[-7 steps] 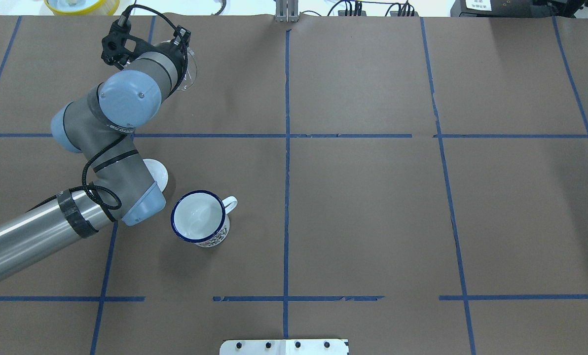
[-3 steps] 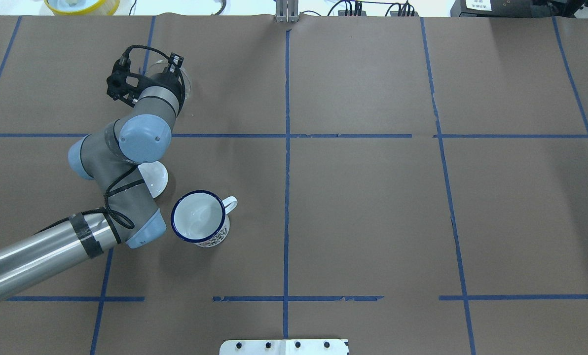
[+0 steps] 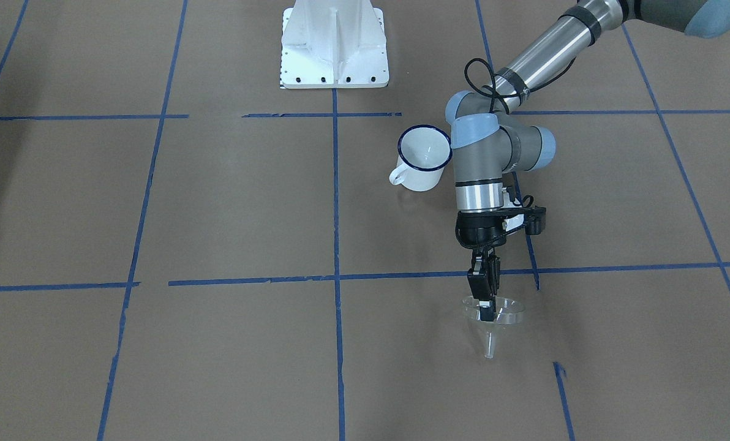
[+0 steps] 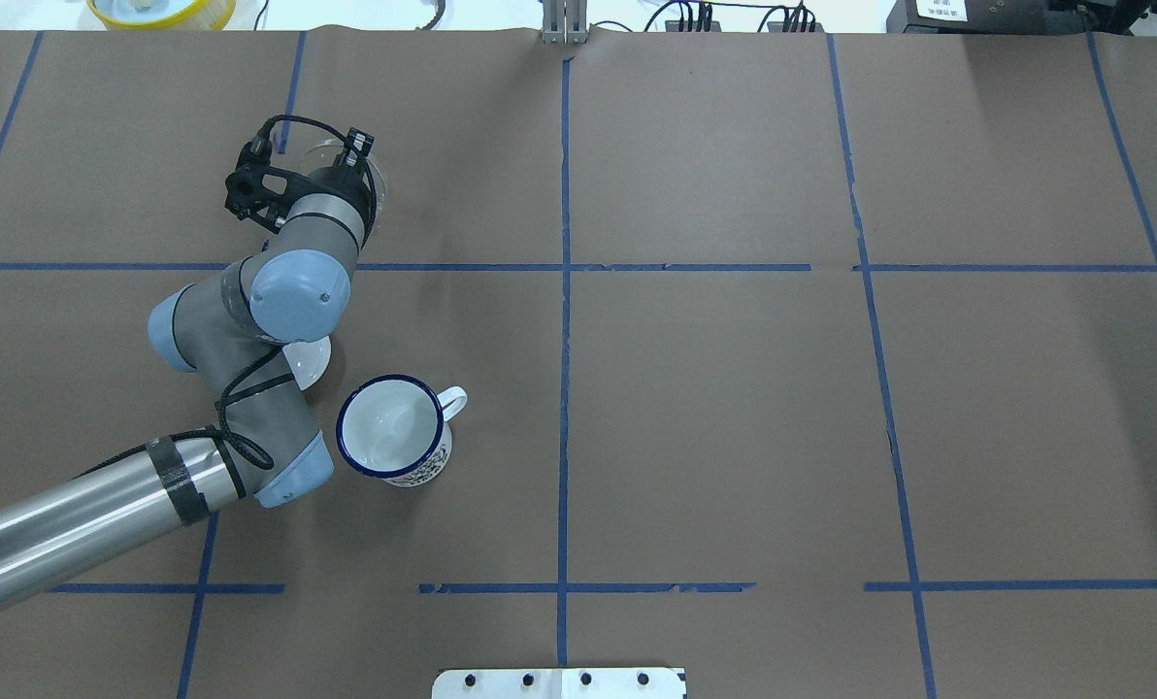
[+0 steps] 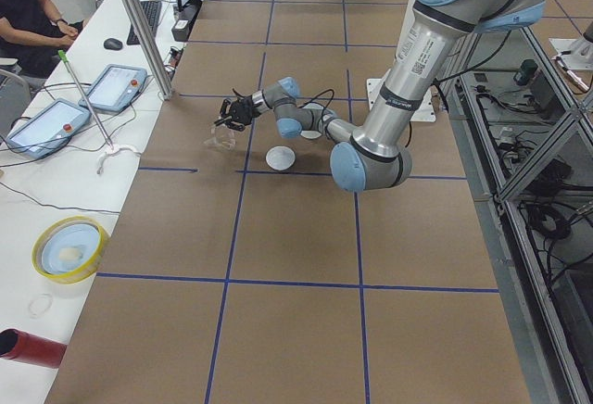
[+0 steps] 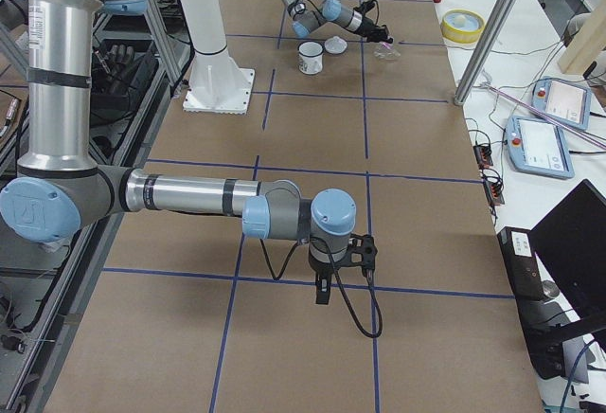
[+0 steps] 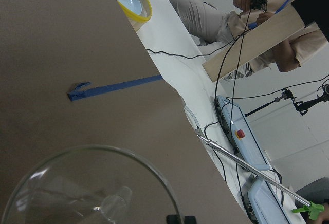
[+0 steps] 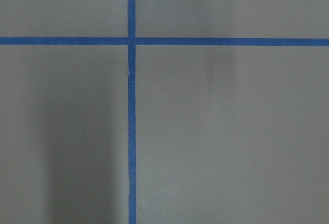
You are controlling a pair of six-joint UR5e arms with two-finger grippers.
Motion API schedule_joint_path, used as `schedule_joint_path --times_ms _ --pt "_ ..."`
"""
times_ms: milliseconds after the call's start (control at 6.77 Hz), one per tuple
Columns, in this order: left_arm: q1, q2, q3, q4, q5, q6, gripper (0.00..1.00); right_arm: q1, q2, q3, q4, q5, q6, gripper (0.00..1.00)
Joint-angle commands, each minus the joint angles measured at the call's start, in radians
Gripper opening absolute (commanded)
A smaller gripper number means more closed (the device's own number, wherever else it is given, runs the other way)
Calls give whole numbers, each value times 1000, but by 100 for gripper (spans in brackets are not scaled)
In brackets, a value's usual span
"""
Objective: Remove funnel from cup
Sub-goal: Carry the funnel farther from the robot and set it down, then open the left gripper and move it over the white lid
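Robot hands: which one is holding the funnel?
The left hand, pinching the funnel by its rim, away from the cup; the right hand holds nothing.

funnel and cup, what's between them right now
Front-facing view: only the left arm's wrist and left gripper, clamped on the funnel's rim, stand between funnel and cup. Overhead, a white lid lies just beside that line.

Left tool point(image 3: 486, 312) tilts well off vertical, jaws apparently pinched; right arm point(image 6: 180, 192) stretched low.
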Motion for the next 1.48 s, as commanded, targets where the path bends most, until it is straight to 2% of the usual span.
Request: schedule_joint_path --times_ms 0,148,295,443,591,739,886,1034,1330 --pt "-3 4 -17 9 -17 106 100 0 0 0 0 0 0 100" --pt "-21 9 -110 51 -130 212 100 0 0 -1 0 0 0 100" --pt "-53 47 -251 219 -290 295 100 0 0 0 0 0 0 100" --pt "-115 58 -387 396 -500 410 100 0 0 0 0 0 0 100" --pt "-141 70 -469 493 -599 507 100 0 0 0 0 0 0 100" --pt "-152 84 -499 582 -725 626 100 0 0 0 0 0 0 100" --pt "-182 113 -517 611 -846 769 100 0 0 0 0 0 0 100" --pt "-181 159 -518 608 -928 858 100 0 0 0 0 0 0 100" --pt "-169 219 -473 596 -935 949 100 0 0 0 0 0 0 100"
